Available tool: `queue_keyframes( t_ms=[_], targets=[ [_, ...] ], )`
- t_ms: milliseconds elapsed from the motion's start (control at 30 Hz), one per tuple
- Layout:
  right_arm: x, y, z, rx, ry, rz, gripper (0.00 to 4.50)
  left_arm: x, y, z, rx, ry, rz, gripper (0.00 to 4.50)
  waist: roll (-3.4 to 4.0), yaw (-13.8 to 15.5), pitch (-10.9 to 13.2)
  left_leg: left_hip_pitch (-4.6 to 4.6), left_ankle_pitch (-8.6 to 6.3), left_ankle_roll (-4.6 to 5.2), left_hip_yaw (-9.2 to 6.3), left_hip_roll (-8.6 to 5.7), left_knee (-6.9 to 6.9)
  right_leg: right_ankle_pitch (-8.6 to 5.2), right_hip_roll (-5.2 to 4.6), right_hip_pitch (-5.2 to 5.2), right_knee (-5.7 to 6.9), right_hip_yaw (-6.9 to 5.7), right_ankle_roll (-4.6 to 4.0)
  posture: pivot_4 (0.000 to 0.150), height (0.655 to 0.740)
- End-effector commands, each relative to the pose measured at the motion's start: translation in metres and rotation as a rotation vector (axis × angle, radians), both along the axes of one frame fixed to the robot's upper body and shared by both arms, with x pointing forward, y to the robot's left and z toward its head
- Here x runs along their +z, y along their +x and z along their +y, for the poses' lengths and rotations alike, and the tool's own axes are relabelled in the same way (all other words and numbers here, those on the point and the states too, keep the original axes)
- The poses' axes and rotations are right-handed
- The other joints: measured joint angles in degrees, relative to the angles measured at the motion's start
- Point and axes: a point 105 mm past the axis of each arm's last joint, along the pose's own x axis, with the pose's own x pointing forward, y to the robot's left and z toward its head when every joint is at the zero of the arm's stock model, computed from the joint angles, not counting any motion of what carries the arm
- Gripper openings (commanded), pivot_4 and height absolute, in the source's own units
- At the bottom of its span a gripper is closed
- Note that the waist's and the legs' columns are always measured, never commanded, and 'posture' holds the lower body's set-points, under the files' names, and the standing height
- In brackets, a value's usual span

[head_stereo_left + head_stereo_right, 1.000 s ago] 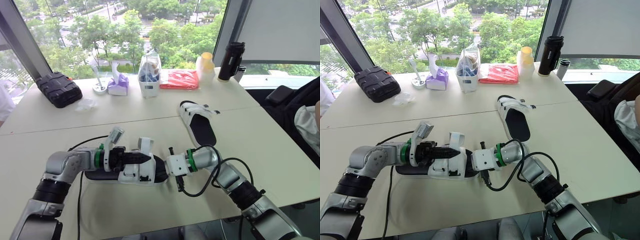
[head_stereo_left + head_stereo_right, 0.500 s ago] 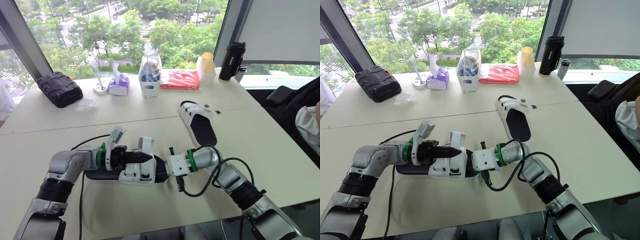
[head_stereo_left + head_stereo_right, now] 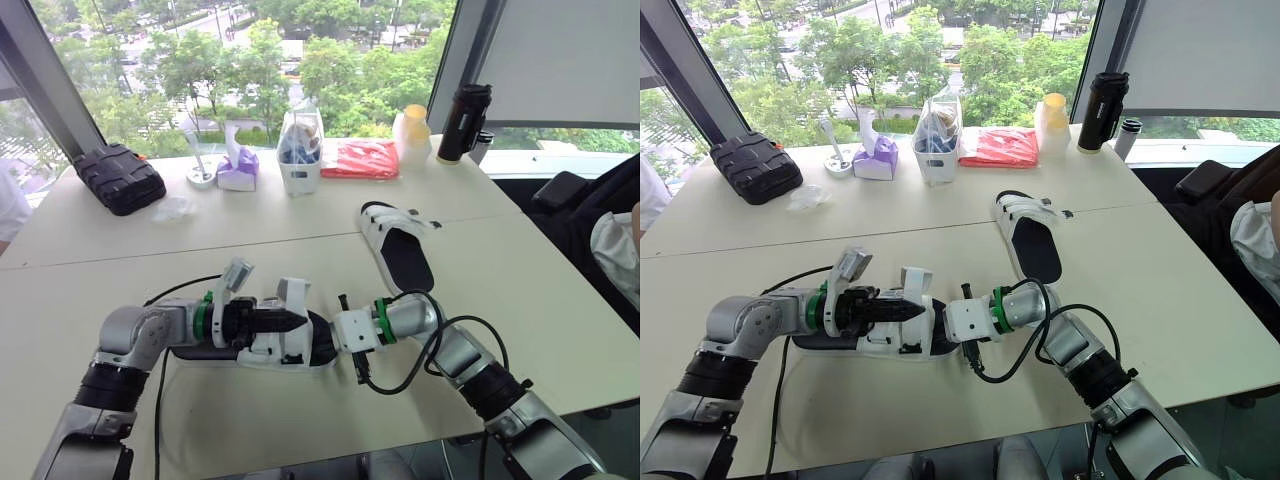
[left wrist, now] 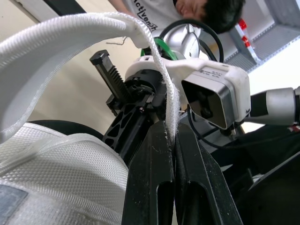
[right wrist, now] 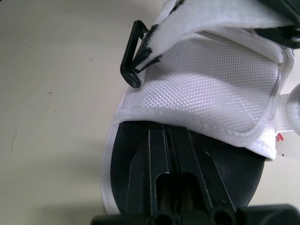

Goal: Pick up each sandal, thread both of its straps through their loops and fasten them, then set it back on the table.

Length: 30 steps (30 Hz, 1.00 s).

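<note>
Two robot arms work on a white sandal (image 3: 268, 350) with a black sole, which lies on the counter (image 3: 520, 290) between them. Over the last second almost nothing has moved: the left arm has crept slightly toward the right one, and the sandal has stayed down in the same place. That suggests the threading step is still under way, with neither strap fastened yet.

The left hand (image 4: 171, 126) is fully closed, its two black fingers pinching the edge of a white strap (image 3: 291, 291) that arches up above the sandal. The right hand (image 5: 168, 129) is also closed, with its fingers side by side on the black footbed just under the white upper. Whether it pins the sandal down or merely rests there is hard to tell. A black loop (image 5: 131, 61) stands at the edge of the upper. A second sandal (image 3: 397, 248) lies farther back on the counter, apart from both hands.
</note>
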Motion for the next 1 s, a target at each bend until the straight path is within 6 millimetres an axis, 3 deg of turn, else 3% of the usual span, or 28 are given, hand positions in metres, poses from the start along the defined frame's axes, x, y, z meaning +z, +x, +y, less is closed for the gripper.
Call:
queue_keyframes(
  t_ms=[33, 400, 1000],
  targets=[
    [-0.041, -0.021, -0.009, 0.042, -0.149, 0.119, 0.00, -0.013, -0.006, 0.000, -0.031, 0.075, -0.058, 0.05, 0.00, 0.0, 0.0, 0.00, 0.00, 0.00, 0.00, 0.00, 0.00, 0.00, 0.00, 0.00, 0.00, 0.00, 0.00, 0.150, 0.7400],
    [-0.042, -0.022, -0.008, 0.048, -0.150, 0.122, 0.00, -0.012, 0.011, 0.005, -0.006, 0.113, -0.235, 0.05, 0.01, 0.0, 0.0, 0.02, 0.00, 0.00, 0.00, 0.00, 0.00, 0.00, 0.00, 0.02, 0.01, -0.01, 0.00, 0.150, 0.7400],
    [-0.043, -0.024, -0.008, 0.045, -0.147, 0.126, 0.00, -0.001, 0.015, -0.002, -0.042, 0.129, -0.577, 0.05, 0.00, 0.0, 0.0, 0.01, 0.00, 0.00, 0.00, 0.01, 0.01, 0.00, 0.00, 0.02, 0.01, -0.01, 0.00, 0.150, 0.7400]
  ],
)
